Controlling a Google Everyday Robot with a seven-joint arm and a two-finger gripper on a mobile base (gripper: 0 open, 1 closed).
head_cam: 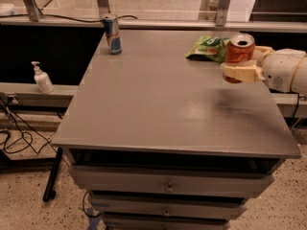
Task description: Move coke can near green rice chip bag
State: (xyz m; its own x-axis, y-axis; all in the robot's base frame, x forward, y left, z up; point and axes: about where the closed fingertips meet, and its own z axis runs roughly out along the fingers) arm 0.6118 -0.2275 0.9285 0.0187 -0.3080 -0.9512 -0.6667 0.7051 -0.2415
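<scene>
Cream gripper [238, 71] clamping red coke can [239, 50], beside glossy green rice chip bag [207, 48]

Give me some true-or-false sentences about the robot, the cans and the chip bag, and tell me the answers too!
1. The gripper is clamped around the coke can. True.
2. The green rice chip bag lies at the front edge of the table. False: it lies near the back edge, right beside the coke can.
3. The blue can stands upright at a back corner, far from the gripper. True.
4. The soap bottle stands on the table. False: it stands on a lower ledge beside the table.
</scene>
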